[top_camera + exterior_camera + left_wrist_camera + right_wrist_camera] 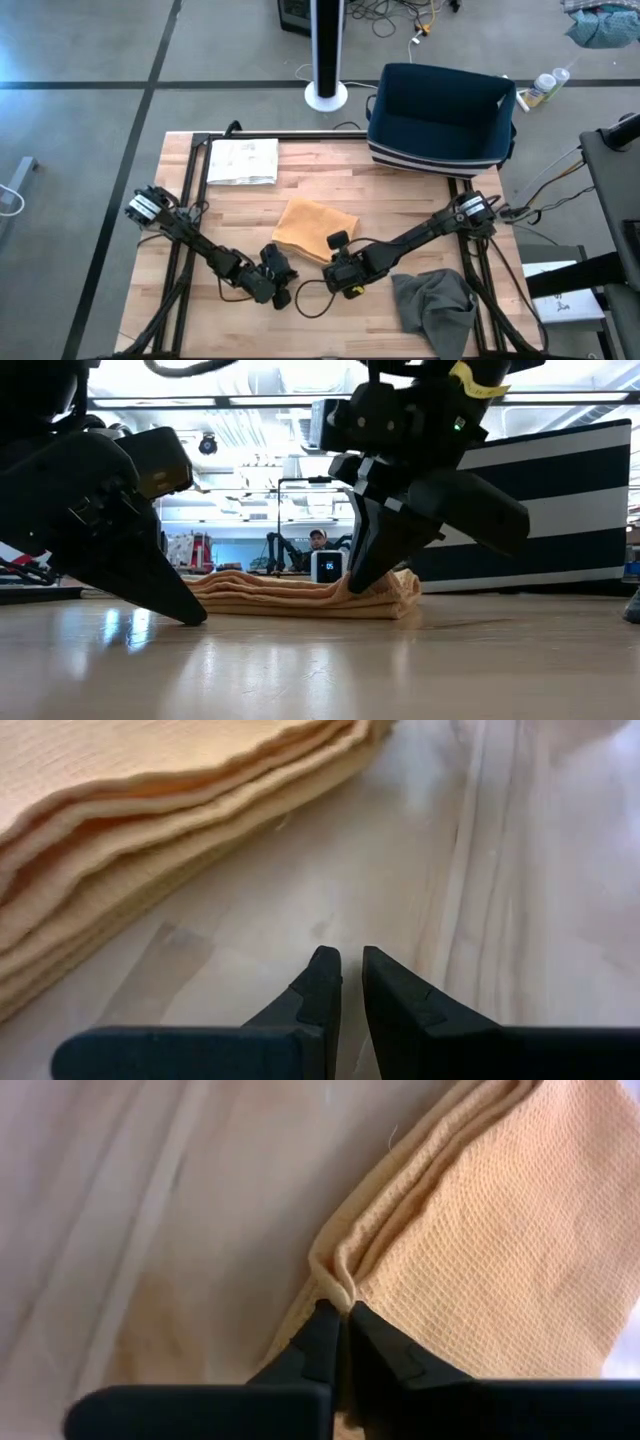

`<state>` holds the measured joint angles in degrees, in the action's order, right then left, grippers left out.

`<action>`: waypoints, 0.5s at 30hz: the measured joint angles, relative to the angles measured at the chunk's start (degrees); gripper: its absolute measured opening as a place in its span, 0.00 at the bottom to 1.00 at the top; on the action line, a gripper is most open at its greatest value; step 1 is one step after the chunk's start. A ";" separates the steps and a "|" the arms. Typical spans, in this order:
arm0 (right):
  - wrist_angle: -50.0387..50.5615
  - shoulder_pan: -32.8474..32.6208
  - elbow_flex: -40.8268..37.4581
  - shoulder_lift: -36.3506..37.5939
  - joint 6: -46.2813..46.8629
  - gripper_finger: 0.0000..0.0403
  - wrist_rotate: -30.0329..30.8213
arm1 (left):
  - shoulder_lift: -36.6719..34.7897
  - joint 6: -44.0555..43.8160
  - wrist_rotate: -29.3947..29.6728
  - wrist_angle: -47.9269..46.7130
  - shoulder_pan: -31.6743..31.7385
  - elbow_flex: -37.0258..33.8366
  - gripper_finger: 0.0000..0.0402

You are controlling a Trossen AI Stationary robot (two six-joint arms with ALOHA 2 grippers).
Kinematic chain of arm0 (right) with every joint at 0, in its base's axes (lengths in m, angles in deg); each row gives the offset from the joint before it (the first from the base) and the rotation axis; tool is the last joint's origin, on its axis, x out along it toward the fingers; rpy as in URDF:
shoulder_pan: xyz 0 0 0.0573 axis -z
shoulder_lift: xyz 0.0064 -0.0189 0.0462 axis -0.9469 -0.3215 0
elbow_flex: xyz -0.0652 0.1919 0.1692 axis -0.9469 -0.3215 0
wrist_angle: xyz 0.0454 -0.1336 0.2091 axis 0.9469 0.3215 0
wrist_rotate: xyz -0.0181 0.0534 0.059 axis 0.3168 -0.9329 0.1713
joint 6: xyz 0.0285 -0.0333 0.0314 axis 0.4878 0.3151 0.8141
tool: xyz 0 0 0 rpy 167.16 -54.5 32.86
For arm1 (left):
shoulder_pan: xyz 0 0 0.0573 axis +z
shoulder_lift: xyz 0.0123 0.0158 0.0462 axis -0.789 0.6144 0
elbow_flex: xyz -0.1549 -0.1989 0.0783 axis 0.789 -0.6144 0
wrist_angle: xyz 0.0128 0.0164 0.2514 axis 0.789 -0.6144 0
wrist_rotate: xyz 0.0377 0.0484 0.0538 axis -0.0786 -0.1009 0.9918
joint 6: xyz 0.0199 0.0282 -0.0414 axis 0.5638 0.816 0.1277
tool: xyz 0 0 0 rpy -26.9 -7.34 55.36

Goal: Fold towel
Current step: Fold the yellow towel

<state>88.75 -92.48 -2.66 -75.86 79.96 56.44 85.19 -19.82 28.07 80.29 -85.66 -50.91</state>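
An orange towel (313, 226), folded into several layers, lies flat on the wooden table (400, 200) near its middle. My right gripper (343, 1312) is at the towel's near corner and is shut on its edge. The low view shows it coming down at a slant onto the towel (300, 595). My left gripper (350, 960) is just to the left of that corner, low over bare wood, fingers shut with nothing between them. The stacked towel edge (150, 830) lies ahead of it, untouched. Whether its tips (193, 616) rest on the table I cannot tell. My right gripper pinches the towel's layered edge (335, 1280) at its near corner between its two fingertips. The cloth is bunched into a small raised ridge right at the tips. The fingers slant down from the table's near right. The rest of the towel lies flat on the table.
A crumpled grey cloth (435, 305) lies at the near right. A dark blue striped basket (440, 115) stands at the far right edge. A white folded cloth or sheet (242, 160) lies at the far left. Bare wood surrounds the orange towel.
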 joint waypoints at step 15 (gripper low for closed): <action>4.83 1.96 0.00 4.16 -6.89 0.01 9.39 | 6.40 10.48 2.14 15.43 6.22 1.74 0.09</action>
<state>93.59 -90.52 -2.66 -71.71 73.07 65.83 91.60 -9.34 30.21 95.72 -79.43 -49.17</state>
